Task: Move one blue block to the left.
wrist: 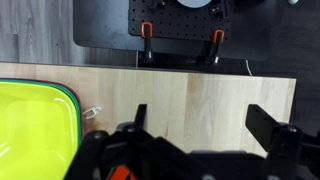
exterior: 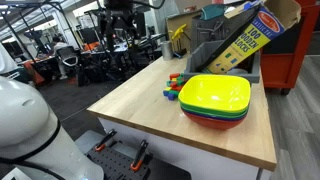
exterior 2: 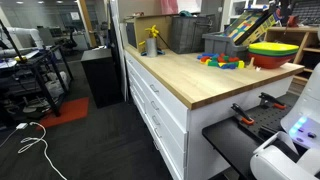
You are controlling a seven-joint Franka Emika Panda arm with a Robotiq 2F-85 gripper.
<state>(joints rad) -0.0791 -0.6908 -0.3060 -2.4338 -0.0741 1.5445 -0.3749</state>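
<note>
Progress is looking close to nil: as best we can tell, the blue block (exterior: 168,94) is sitting at the edge of the little heap of coloured blocks (exterior 2: 221,62) on the wooden table (exterior: 140,125), just behind the stack of bowls (exterior: 215,100) in the middle of an exterior view, and nothing is gripping it. We are judging that the whole job is waiting to be done: reaching the heap, picking out one blue piece, and carrying it leftward. We are looking down through the wrist view at the pincer (wrist: 203,118), which is hanging above bare tabletop with its jaws spread wide, holding nothing and touching nothing. The yellow bowl (wrist: 35,130) is filling the lower left of that frame, and no block is showing between the fingers (wrist: 140,112). In an exterior view the arm (exterior: 120,15) is hovering at the top centre, well apart from the heap.
</note>
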